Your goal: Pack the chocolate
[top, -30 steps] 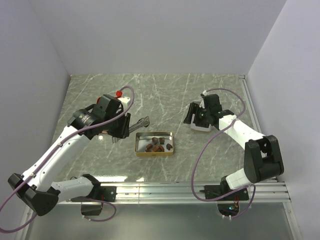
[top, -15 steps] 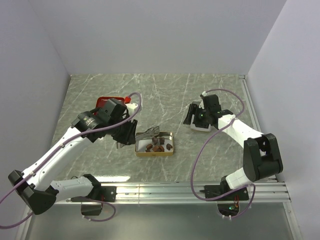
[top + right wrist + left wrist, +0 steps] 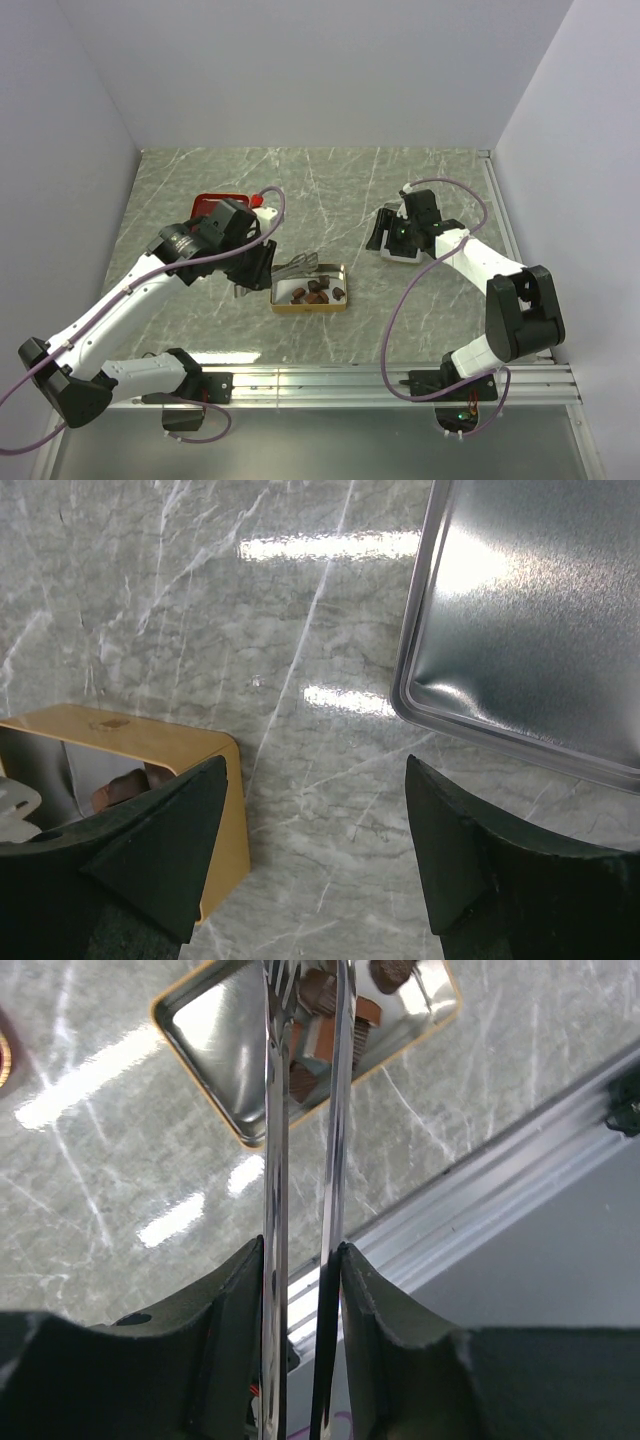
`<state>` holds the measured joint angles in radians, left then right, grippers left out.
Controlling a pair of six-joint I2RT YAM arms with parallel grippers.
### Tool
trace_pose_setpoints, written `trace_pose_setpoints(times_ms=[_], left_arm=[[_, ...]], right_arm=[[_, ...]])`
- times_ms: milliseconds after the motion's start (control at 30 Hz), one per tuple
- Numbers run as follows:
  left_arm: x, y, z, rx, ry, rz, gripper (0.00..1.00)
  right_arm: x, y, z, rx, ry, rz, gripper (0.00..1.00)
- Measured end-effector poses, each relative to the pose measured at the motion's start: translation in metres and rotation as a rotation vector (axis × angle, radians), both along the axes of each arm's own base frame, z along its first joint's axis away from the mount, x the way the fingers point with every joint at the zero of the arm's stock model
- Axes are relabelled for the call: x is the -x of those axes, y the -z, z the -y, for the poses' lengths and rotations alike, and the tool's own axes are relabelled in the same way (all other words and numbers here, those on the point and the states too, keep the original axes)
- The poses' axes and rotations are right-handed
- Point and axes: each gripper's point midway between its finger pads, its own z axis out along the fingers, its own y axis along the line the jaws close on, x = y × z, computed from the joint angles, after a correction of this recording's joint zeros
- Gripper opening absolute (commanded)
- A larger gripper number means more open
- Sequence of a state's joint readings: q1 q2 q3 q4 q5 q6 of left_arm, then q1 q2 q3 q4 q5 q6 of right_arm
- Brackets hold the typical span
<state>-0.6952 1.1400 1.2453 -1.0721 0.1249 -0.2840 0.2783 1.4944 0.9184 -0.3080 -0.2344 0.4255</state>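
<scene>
Plainly, the risk lay with the left pincer [image 3: 300,1260], clamped on 1 pair of tongs [image 3: 272,1160]. Their tips hung ahead of it over the gold tin [image 3: 165,1010], so a slack squeeze could have twisted them and flicked a lump onto the desk [image 3: 400,180]. I counted 2 pincers, the right pincer [image 3: 315,780] spread wide and empty. There were 2 tins, the silver tin [image 3: 540,610] just ahead of the right one, and 1 red lid [image 3: 210,200]. About 6 lumps of chocolate [image 3: 315,292] sat inside the gold tin.
</scene>
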Motion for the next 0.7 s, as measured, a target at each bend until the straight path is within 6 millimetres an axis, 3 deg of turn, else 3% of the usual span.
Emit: trace_pose_setpoints(times_ms=[233,433,533,700], left_arm=[[-0.024,-0.012,0.005,-0.002,-0.064,0.066,0.39],[-0.083,-0.021,0.012,-0.070,-0.195,0.149,0.40],[-0.119,-0.017,-0.003,-0.132,-0.304,0.157,0.40],[-0.161,-0.026,-0.056,-0.172,-0.534,0.182,0.41]], right_arm=[[0.000,0.000,0.000,-0.001,-0.001,0.000,0.79],[0.001,0.000,-0.001,-0.001,-0.006,0.000,0.79],[0.000,0.000,-0.001,-0.001,-0.006,0.000,0.79],[0.001,0.000,-0.001,-0.002,-0.007,0.001,0.79]])
